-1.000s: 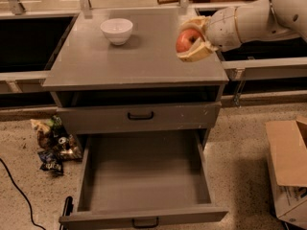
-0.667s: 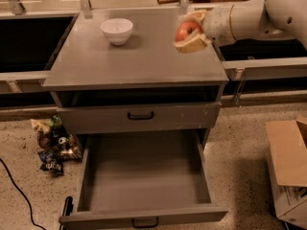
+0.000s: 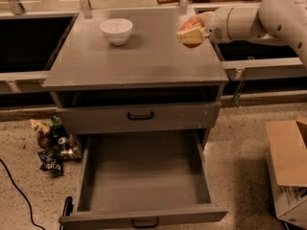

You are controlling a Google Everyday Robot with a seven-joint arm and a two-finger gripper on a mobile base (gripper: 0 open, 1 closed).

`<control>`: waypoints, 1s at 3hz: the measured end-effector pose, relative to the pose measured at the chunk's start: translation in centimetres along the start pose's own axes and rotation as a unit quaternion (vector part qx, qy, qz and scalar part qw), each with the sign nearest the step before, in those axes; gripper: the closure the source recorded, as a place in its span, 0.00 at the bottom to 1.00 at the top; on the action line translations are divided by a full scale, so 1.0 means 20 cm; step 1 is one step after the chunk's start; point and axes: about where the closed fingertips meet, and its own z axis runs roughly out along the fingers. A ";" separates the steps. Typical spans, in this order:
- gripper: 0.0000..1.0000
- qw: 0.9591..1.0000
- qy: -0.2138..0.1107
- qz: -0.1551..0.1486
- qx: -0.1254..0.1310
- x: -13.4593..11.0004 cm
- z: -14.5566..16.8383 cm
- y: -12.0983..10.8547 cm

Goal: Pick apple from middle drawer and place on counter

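Observation:
My gripper point(image 3: 193, 31) is over the right back part of the counter point(image 3: 134, 56), shut on the red-orange apple point(image 3: 191, 24), which shows between the cream fingers point(image 3: 192, 36). The apple is held well above the counter's surface. The white arm reaches in from the right. The middle drawer point(image 3: 144, 176) is pulled out wide below, its flat grey floor bare. The shallower drawer front point(image 3: 139, 116) above it is closed.
A white bowl point(image 3: 116, 30) stands on the counter's back left. Snack bags point(image 3: 53, 145) lie on the floor at the cabinet's left. A cardboard box point(image 3: 288, 166) stands on the floor at the right. Dark recessed bays flank the cabinet.
The gripper has carried the apple farther back over the counter's right side. The drawer and bowl have not moved.

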 end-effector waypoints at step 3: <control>1.00 0.998 0.021 0.055 -0.035 0.05 0.11 -0.07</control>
